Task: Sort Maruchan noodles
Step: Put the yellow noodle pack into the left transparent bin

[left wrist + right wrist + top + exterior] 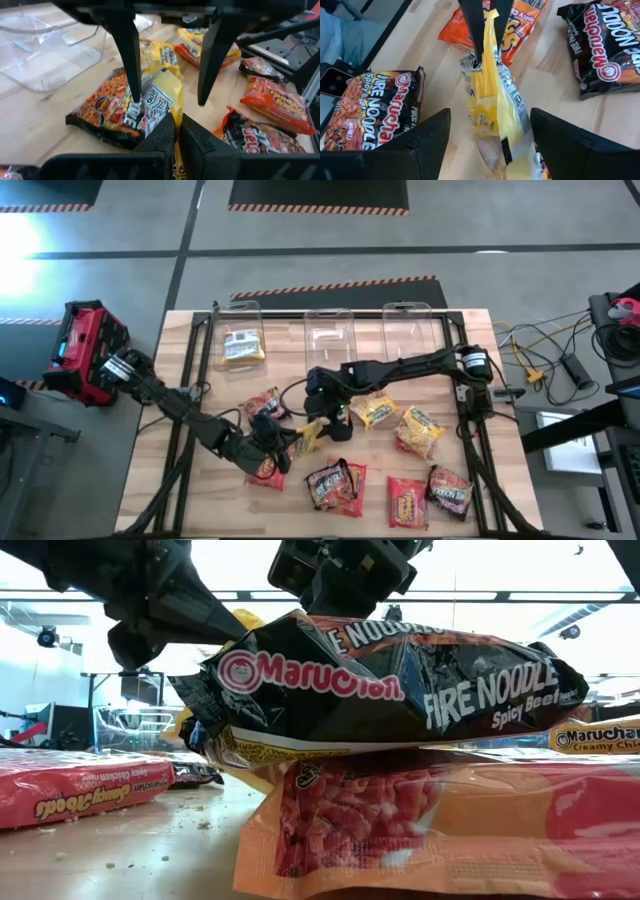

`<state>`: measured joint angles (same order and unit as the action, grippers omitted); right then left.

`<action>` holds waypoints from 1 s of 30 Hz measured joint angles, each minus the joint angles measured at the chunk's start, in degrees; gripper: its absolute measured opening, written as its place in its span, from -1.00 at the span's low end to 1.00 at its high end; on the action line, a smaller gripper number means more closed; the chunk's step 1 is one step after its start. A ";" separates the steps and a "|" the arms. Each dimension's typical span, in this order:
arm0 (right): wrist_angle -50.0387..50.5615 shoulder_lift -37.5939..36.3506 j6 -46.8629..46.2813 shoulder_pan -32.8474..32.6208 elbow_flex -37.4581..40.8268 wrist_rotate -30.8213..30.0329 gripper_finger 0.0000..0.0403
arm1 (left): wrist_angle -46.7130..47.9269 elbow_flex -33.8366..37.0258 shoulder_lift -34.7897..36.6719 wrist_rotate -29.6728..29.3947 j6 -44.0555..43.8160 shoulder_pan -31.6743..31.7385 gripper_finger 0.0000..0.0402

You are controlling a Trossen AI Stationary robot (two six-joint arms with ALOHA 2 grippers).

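Left claw, low centre, pinches the yellow Maruchan packet shut; right claw gapes around it, empty. Closing off-centre could tear or drop it.

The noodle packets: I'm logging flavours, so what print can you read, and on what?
"Maruchan", "FIRE NOODLE", "Spicy Beef": black packet, low view.
"Maruchan", "Creamy Chick", cut off: yellow packet behind it.
"Noodle", upside down: red packet.
"FIRE NOODLE", "Maruchan": dark packet, right wrist view.
Print on the held yellow packet: "200", the rest mostly blurred.
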<state>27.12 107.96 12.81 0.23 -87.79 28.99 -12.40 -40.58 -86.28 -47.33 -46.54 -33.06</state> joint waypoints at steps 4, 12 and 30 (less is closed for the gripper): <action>0.03 0.30 -0.22 -0.36 0.85 0.02 0.25 | -3.21 0.00 0.00 -0.02 3.20 0.35 -1.00; -1.01 2.95 -0.80 -0.72 0.90 0.13 0.14 | -3.99 0.00 0.00 -0.04 4.08 0.33 -1.00; -0.78 2.91 -0.79 -0.79 0.94 0.59 -0.44 | -3.70 0.00 0.00 -0.30 4.08 0.28 -0.99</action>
<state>26.35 110.87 12.02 -0.56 -86.85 29.58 -16.10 -40.58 -86.28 -47.63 -42.46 -32.77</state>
